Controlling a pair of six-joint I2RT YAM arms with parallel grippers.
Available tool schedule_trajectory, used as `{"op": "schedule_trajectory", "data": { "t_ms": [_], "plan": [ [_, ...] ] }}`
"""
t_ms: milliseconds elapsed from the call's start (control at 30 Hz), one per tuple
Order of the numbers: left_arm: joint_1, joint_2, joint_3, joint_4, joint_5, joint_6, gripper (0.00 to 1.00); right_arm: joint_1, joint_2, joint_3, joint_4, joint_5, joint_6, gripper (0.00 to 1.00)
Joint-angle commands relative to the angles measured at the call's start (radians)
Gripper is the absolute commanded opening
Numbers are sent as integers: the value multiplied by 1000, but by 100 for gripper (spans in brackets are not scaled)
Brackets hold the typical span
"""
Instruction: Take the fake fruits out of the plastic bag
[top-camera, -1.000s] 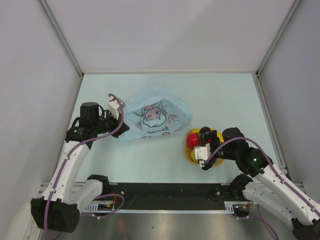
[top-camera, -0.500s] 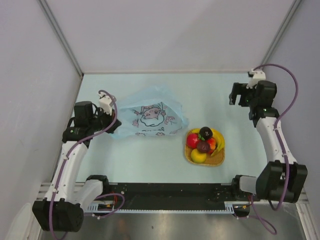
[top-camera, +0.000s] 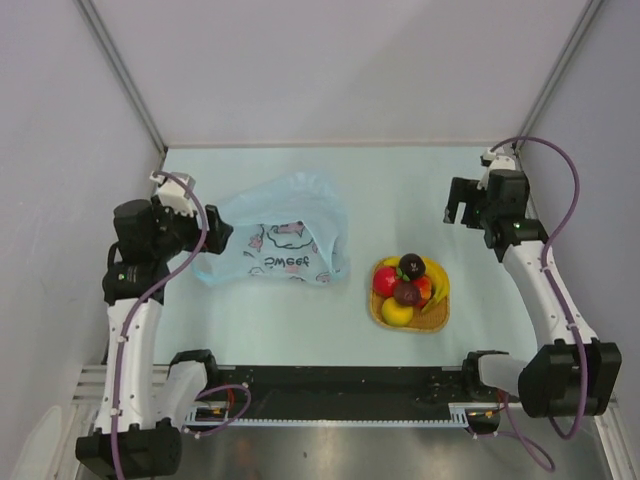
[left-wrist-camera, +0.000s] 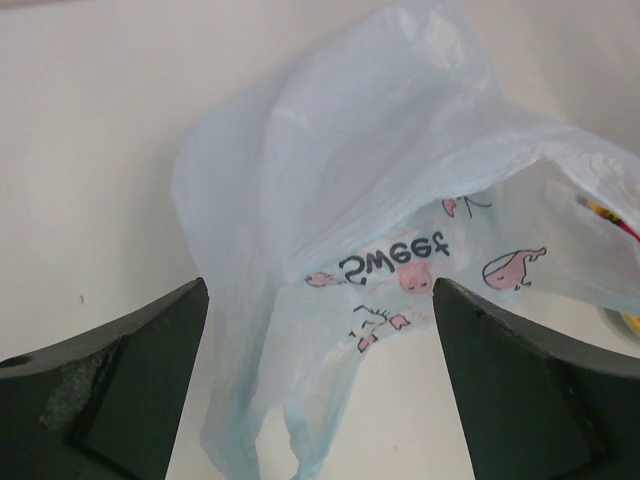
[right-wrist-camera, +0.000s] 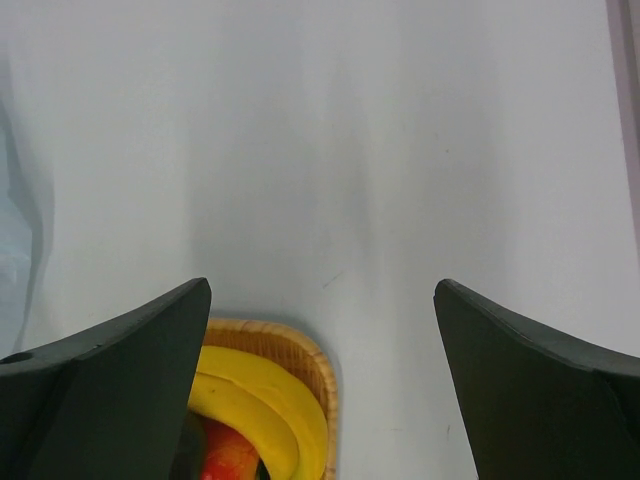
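- The fake fruits (top-camera: 409, 285) are sitting heaped together in the woven basket (top-camera: 436, 322), at the near right of the table (top-camera: 400, 180). I am judging that the basket is serving as their drop spot, outside the bag.
- The plastic bag (top-camera: 275, 238) is lying slack and flat, left of centre and close to the basket. It is looking emptied, though I cannot tell whether something small is hiding in its folds.
- My left hand (left-wrist-camera: 320, 290) is standing spread wide and gripping nothing. The bag's left end is lying well below the open fingers, not between them.
- My right hand (top-camera: 466, 212) is also hanging wide open and empty at the far right, over bare table beyond the basket. The banana (right-wrist-camera: 265, 400) is showing at the bottom of its wrist view.
- I am judging the job as done or nearly so, with only a check of the bag remaining.
- Bare table is lying far of the bag and basket, and between them.
- The left wall (top-camera: 70, 150) is running close by my left arm and the right wall (top-camera: 600, 140) near my right one, so any swing is needing to go inward.
- The basket is sitting close to the table's near edge, so a nudge there is risking a fruit rolling off.
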Motion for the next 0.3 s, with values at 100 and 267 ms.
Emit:
{"op": "schedule_trajectory", "data": {
  "t_ms": [100,267],
  "plan": [
    [6,-43,102,26,70,25,100,93,-59,38,-85,177,-42,100],
    [5,-106,79,60,126,2,100,94,-58,38,-124,240,-60,100]
  ]
}}
